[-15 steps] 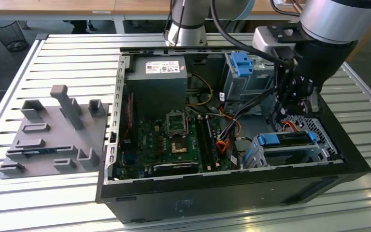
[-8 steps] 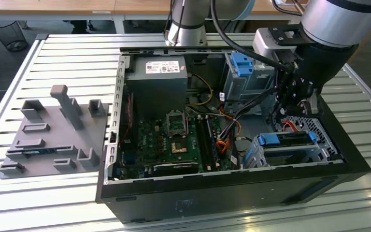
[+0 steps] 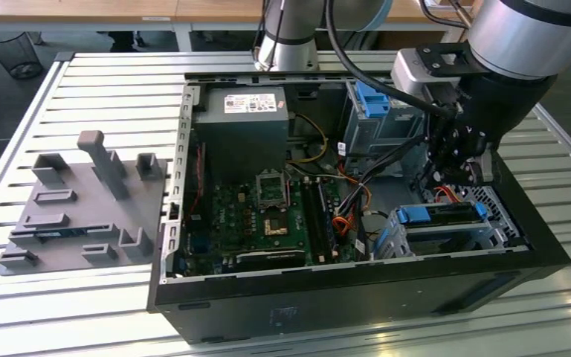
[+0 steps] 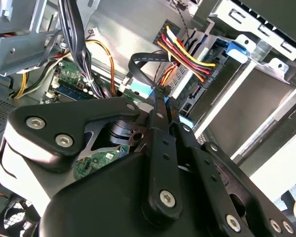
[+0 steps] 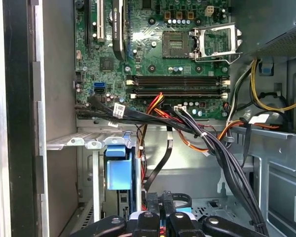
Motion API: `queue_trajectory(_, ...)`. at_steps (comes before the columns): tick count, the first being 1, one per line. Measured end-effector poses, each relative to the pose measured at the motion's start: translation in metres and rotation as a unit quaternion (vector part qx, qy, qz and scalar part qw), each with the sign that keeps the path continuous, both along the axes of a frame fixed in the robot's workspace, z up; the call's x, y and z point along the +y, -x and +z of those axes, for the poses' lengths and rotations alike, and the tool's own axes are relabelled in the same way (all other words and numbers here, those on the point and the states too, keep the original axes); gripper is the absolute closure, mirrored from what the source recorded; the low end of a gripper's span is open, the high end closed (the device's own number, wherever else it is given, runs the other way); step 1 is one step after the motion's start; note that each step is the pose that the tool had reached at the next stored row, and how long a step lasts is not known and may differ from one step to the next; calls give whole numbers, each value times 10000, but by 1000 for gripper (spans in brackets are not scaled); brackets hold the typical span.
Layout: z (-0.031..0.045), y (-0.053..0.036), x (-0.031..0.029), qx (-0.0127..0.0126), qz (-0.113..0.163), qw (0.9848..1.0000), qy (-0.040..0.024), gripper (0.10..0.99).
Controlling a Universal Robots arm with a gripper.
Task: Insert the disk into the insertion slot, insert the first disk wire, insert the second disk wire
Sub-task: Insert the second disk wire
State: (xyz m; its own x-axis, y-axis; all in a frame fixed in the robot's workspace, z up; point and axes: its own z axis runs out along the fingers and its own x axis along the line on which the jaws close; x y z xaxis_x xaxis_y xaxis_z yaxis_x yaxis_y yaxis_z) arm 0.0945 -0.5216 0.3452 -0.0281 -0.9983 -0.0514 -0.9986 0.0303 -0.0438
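My gripper (image 3: 461,165) hangs just at 12 o'clock of the disk (image 3: 442,216). The disk sits in the insertion slot (image 3: 496,220). My fingers (image 4: 160,106) pinch 1 black cable (image 4: 143,60).

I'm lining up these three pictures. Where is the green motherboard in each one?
Exterior view: the motherboard lies flat inside the open case, mid-picture.
Second wrist view: a green patch behind hanging black cables.
First wrist view: it lies beyond the cable bundle, with its socket and memory slots showing.
Shared landmark: the red and orange wires beside it.
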Motion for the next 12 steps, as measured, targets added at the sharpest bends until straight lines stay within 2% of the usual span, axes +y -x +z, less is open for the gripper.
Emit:
queue_trajectory(5, 0, 0, -17, 0, 0, 10000, 0, 937)
queue_trajectory(12, -1, 0, -107, 0, 0, 10000, 0, 937)
